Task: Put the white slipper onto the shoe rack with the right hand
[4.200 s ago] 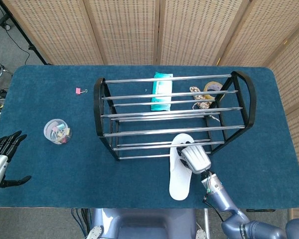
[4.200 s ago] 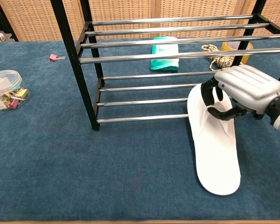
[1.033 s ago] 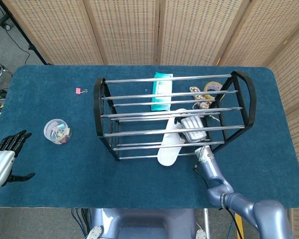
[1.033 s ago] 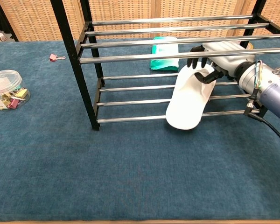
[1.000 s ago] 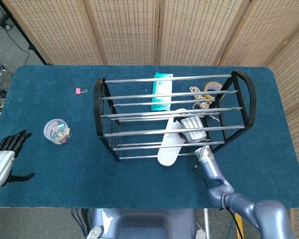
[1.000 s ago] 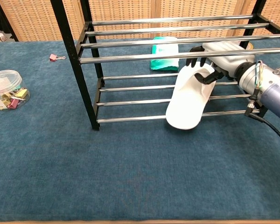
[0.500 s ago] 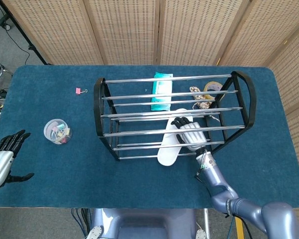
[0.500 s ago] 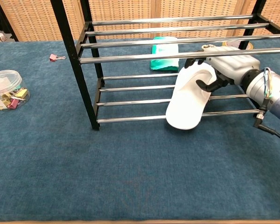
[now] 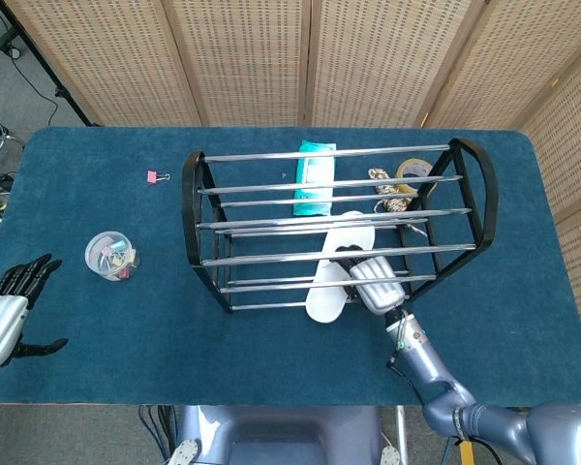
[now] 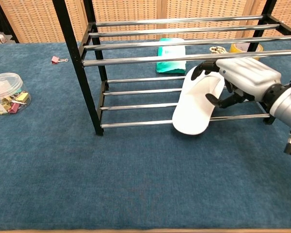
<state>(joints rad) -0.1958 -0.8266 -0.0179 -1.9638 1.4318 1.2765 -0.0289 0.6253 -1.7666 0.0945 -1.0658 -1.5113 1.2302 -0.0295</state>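
Right hand (image 10: 245,77), on a forearm reaching in from the lower right, has its dark fingers (image 10: 214,101) spread apart and grips nothing. Left hand (image 9: 2,325) lies at the far left edge, palm down, its black fingers (image 9: 24,275) extended and apart, holding nothing.

white slipper (image 10: 196,104), black-and-chrome shoe rack (image 10: 87,82)
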